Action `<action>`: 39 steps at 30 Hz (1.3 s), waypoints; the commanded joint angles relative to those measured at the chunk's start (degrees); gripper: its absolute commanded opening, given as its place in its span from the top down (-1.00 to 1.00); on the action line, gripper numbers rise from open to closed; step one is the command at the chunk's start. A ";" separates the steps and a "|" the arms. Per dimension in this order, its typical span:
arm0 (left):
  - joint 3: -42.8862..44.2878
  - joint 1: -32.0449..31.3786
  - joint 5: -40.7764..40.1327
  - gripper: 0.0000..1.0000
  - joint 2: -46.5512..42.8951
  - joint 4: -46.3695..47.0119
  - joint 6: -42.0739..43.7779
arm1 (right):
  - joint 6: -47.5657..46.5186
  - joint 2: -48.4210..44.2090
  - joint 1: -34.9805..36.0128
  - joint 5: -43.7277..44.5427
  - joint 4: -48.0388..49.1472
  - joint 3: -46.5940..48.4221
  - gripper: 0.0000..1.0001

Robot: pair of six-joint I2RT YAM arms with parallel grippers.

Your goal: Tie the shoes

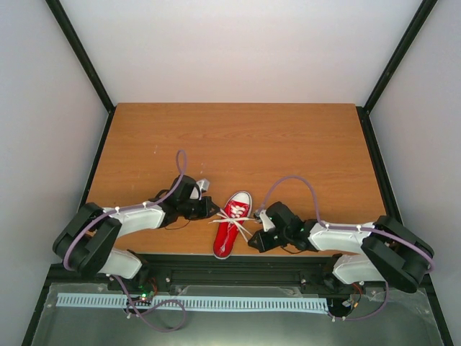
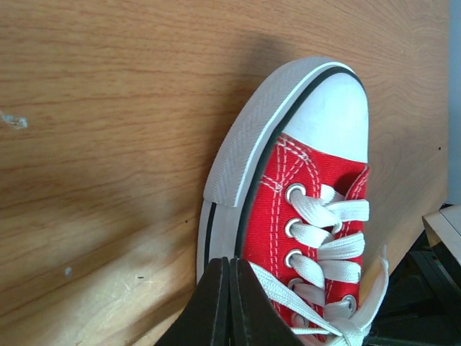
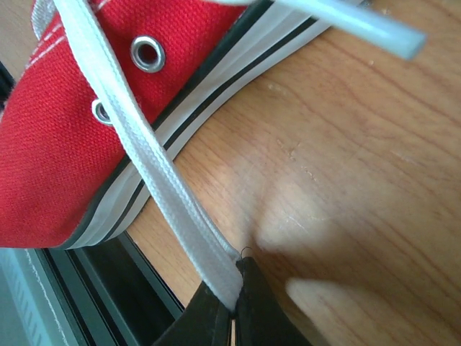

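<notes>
A small red canvas sneaker with a white sole and toe cap lies near the table's front edge, toe pointing away. Its white laces spread to both sides. My left gripper is at the shoe's left side. In the left wrist view the shoe fills the right half, and the gripper is shut, with a taut lace running from its tip to the knot. My right gripper is at the shoe's right side. In the right wrist view it is shut on a lace stretched from the shoe.
The wooden table stretches beyond the shoe. A black rail runs along the near edge just behind the heel, with a white slotted strip below it. Grey walls close in the left, right and back.
</notes>
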 commanded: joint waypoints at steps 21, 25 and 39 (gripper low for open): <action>7.02 2.63 -0.15 -0.92 -8.95 -10.35 12.84 | -3.59 -22.80 -0.01 8.55 -21.39 1.67 -0.90; 12.74 2.63 -1.22 -0.99 -8.30 -10.88 14.39 | -7.84 -21.76 -2.48 14.42 -20.84 8.99 -1.00; 24.77 26.54 -5.94 -1.00 3.66 -7.14 13.72 | -17.51 5.85 -43.45 5.15 -5.75 27.22 -1.00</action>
